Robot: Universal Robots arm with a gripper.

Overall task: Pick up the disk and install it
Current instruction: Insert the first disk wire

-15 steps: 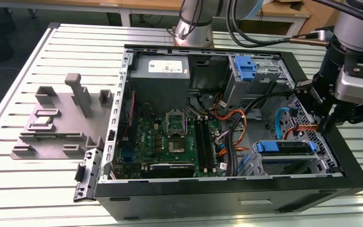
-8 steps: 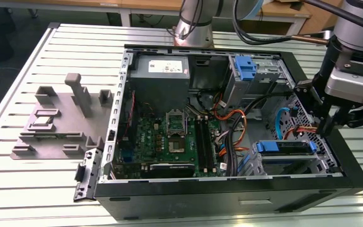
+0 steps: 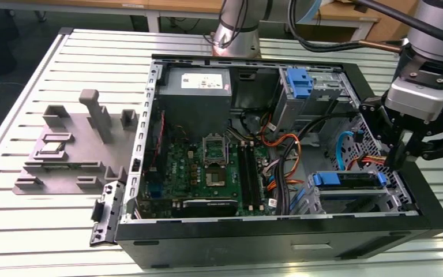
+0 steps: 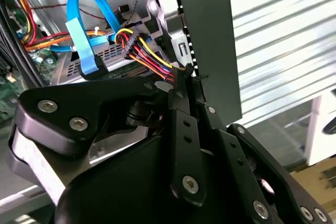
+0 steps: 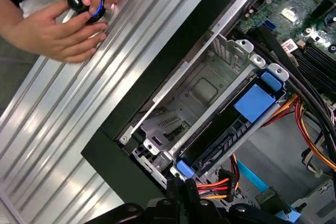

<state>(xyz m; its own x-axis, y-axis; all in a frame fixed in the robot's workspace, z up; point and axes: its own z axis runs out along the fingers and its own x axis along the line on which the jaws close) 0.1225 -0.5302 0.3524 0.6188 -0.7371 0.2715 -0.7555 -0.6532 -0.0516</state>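
Observation:
The disk (image 3: 347, 180), framed by its blue carrier, sits in the lower drive cage at the front corner of the open computer case (image 3: 283, 231), on the exterior view's right. In the first wrist view the disk (image 5: 226, 142) lies slotted in the metal cage, its blue carrier end facing out. My gripper (image 3: 399, 156) hangs just above and beside that cage, by the case's wall. In both wrist views its fingers are nearly shut, with a plug held between them. The fingertips (image 4: 185, 74) grip the plug of a red, yellow and black wire bundle (image 4: 147, 51) next to the disk.
A blue SATA cable (image 4: 84, 40) loops near the wires. A blue bracket (image 3: 300, 83) is fixed on the upper bay, and a grey power supply (image 3: 196, 86) fills the back corner. A person's hands (image 5: 63, 19) hold a black knob on the slatted table. A grey fixture (image 3: 75, 144) stands left of the case.

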